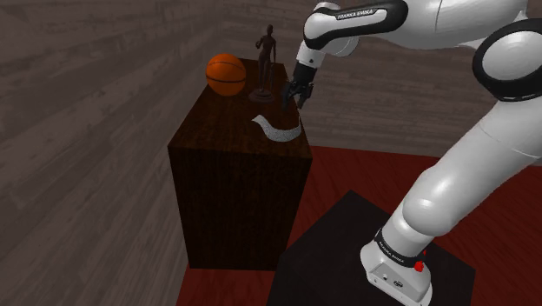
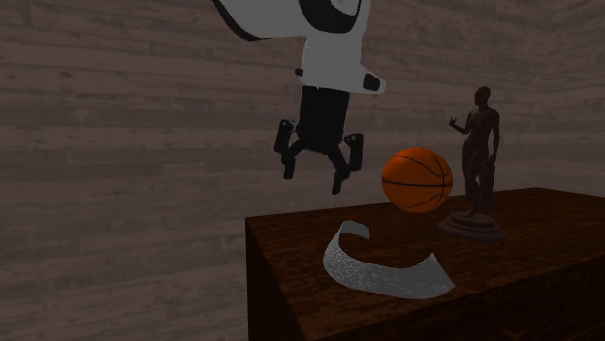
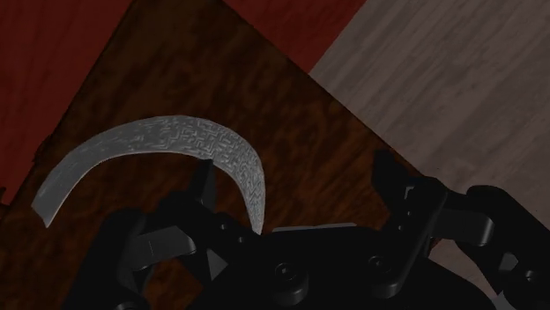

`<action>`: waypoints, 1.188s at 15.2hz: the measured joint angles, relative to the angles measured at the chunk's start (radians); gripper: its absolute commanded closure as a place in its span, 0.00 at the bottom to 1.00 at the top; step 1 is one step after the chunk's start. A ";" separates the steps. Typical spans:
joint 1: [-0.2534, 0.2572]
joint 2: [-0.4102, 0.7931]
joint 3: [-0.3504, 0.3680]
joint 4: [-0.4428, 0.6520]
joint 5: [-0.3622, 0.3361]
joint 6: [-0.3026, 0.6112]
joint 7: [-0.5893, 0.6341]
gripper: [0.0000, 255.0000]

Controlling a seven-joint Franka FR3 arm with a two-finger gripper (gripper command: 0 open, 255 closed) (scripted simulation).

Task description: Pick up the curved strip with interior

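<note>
A grey curved strip (image 1: 278,129) lies on top of a dark wooden cabinet (image 1: 217,123), near the cabinet's front edge in the second exterior view, where the strip (image 2: 383,271) stands on its long edge. My black gripper (image 2: 312,181) hangs open in the air above the strip, not touching it. In the shoulder view the gripper (image 1: 294,100) is just above and behind the strip. Through the wrist view the strip (image 3: 167,141) curves past one finger (image 3: 204,183), and the gripper (image 3: 295,185) has nothing between its fingers.
An orange basketball (image 1: 226,74) and a dark figurine (image 1: 266,59) on a round base stand at the cabinet's far end. Wooden plank walls close in behind. Red floor lies around the cabinet, and the black stand (image 1: 347,252) is beside it.
</note>
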 measured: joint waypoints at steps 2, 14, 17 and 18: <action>0.000 0.079 -0.004 0.063 0.023 0.014 0.001 0.00; -0.035 0.515 -0.011 0.472 0.151 0.031 0.001 0.00; -0.037 0.531 -0.009 0.459 0.159 0.060 -0.009 0.00; -0.037 0.536 -0.008 0.455 0.161 0.068 -0.012 0.00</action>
